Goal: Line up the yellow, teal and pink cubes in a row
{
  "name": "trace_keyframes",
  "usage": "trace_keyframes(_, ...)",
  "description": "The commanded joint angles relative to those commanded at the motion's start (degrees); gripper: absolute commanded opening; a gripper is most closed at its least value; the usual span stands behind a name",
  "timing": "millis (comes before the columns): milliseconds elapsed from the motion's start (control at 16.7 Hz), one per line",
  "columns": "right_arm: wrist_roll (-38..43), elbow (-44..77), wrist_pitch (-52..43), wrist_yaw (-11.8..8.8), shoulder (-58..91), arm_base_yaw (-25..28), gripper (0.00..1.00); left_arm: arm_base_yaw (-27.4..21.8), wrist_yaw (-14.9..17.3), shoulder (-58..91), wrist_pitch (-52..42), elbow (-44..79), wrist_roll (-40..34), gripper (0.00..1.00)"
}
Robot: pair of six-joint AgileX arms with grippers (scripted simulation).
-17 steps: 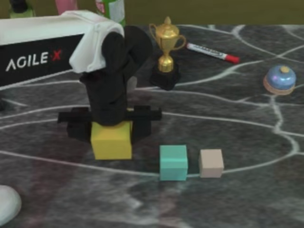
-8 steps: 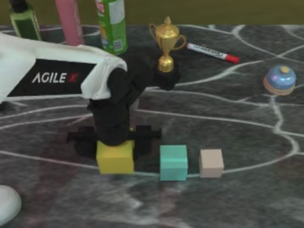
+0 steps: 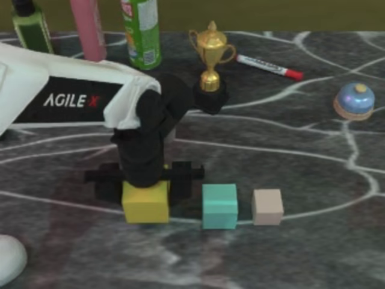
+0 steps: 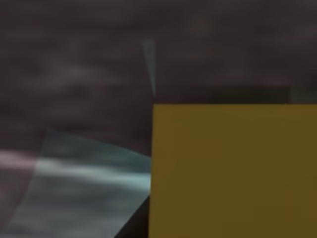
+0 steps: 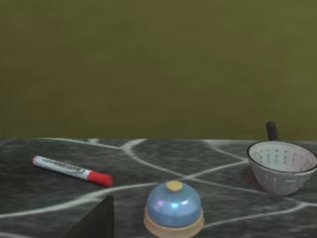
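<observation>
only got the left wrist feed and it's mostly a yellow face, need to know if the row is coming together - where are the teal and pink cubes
Observer: In the top view the teal cube and the pink cube stand side by side with a small gap, to the right of the yellow cube.
Operator: is yellow level with them
Observer: Roughly. Its front edge is about in line with theirs, with a gap between it and teal. The left claw is directly over it.
Operator: and the right arm
Observer: It is outside the top view. Its wrist camera faces a blue bell, a red-capped marker and a white strainer.
</observation>
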Motion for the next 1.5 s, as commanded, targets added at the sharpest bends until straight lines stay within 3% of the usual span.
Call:
trace_keyframes(600,0.0,0.0,0.0,0.0,0.0,0.0,1.00,0.0,0.0,0.0,0.0,0.0,0.0,0.98)
trace_keyframes(1200,0.0,0.0,0.0,0.0,0.0,0.0,1.00,0.0,0.0,-0.1,-0.2,0.2,0.0,1.00)
trace_keyframes(1500,0.0,0.0,0.0,0.0,0.0,0.0,1.00,0.7,0.0,-3.5,-9.6,5.4,-0.3,1.00)
